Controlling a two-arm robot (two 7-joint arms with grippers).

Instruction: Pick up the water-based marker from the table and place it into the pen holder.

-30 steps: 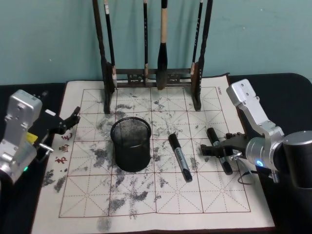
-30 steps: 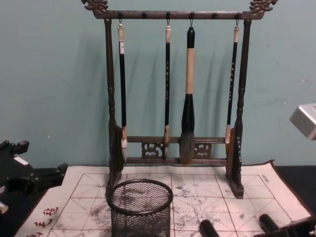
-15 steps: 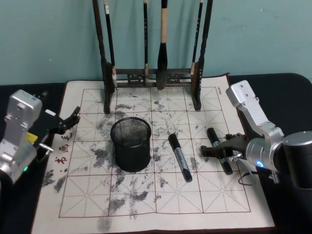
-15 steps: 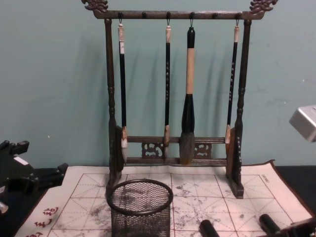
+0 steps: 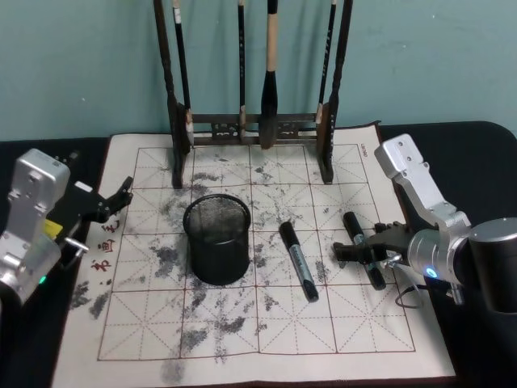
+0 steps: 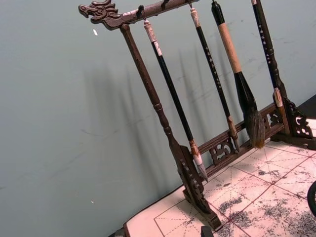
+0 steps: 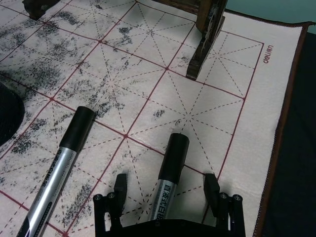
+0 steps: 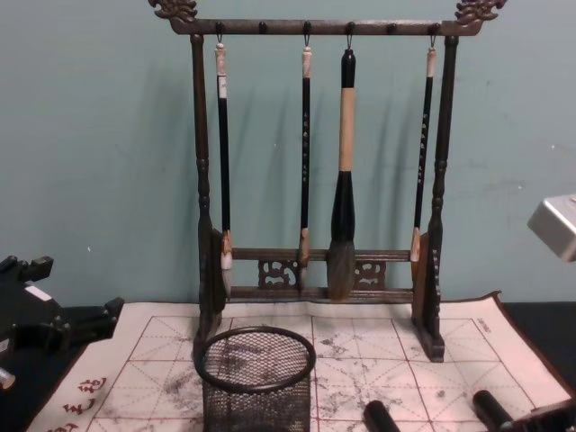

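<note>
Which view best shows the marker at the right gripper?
The right wrist view: the marker lies large between the right gripper's open fingers. The head view shows it smaller, partly covered; the chest view, its end.

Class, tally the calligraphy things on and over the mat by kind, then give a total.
Markers: 2
Hanging brushes: 4
Pen holder: 1
Brush rack: 1
Total: 8
</note>
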